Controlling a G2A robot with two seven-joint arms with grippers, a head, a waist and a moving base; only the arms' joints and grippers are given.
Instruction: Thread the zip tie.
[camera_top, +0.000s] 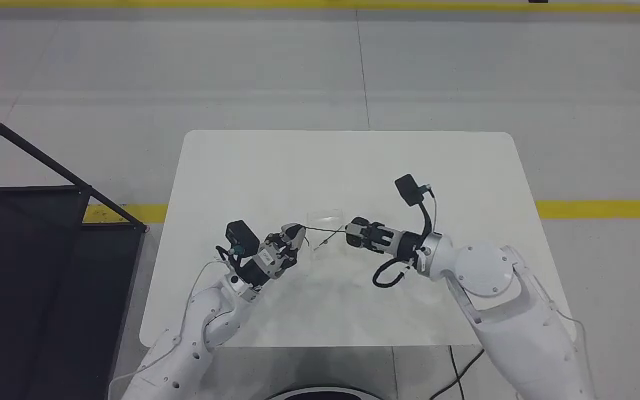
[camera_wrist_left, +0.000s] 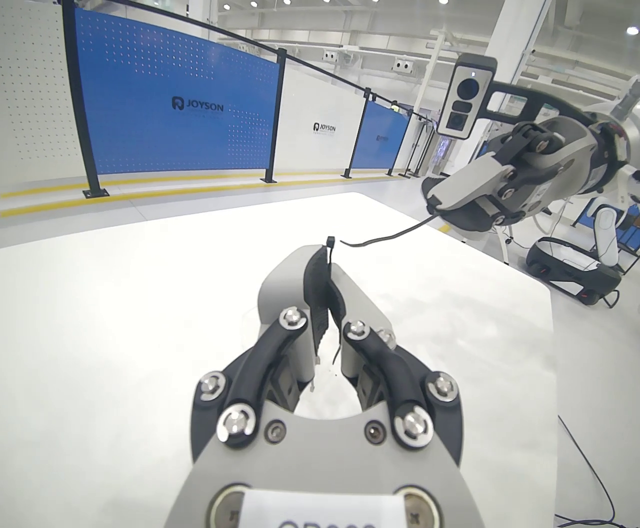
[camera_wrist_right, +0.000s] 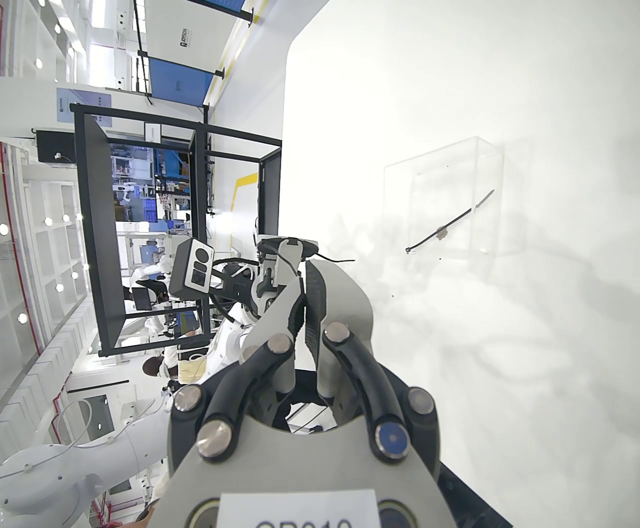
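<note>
Protruding just above the closed fingertips of the left gripper (camera_wrist_left: 325, 260), the head (camera_wrist_left: 330, 243) of the zip tie (camera_wrist_left: 329, 264) is presented upright and clear of the pads, so that its slot is left free for whatever is fed in. The band below the head is clamped between the two pads, which is judged to steady it against a sideways push. Opposite, the right gripper (camera_wrist_left: 435, 207) is shut on a thin black tail strap (camera_wrist_left: 385, 239), gripped well back from its tip so that a long free length is aimed toward the head. The tip is seen just beside the head and not yet through it. Whether both ends belong to one tie cannot be told. Both are held in the air above the white table (camera_wrist_left: 125, 300), where room for alignment is given. A spare tie (camera_wrist_right: 445, 227) is seen lying inside a clear box (camera_wrist_right: 487, 150) on the table, well apart from the grippers.
</note>
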